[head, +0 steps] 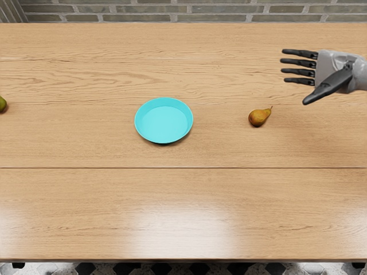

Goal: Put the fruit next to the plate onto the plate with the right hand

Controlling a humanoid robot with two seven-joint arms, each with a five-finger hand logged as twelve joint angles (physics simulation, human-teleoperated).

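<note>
A small yellow-brown pear (pixel 259 117) lies on the wooden table, to the right of a round turquoise plate (pixel 164 120) and apart from it. The plate holds nothing. My right hand (pixel 307 74) comes in from the right edge, above and to the right of the pear. Its dark fingers (pixel 297 63) are spread straight toward the left, the thumb angled down, and they hold nothing. The left arm does not show.
Another fruit (pixel 2 104), greenish, peeks in at the far left edge of the table. A brick wall (pixel 183 10) runs along the back. The table's front edge (pixel 183 260) crosses the bottom of the view.
</note>
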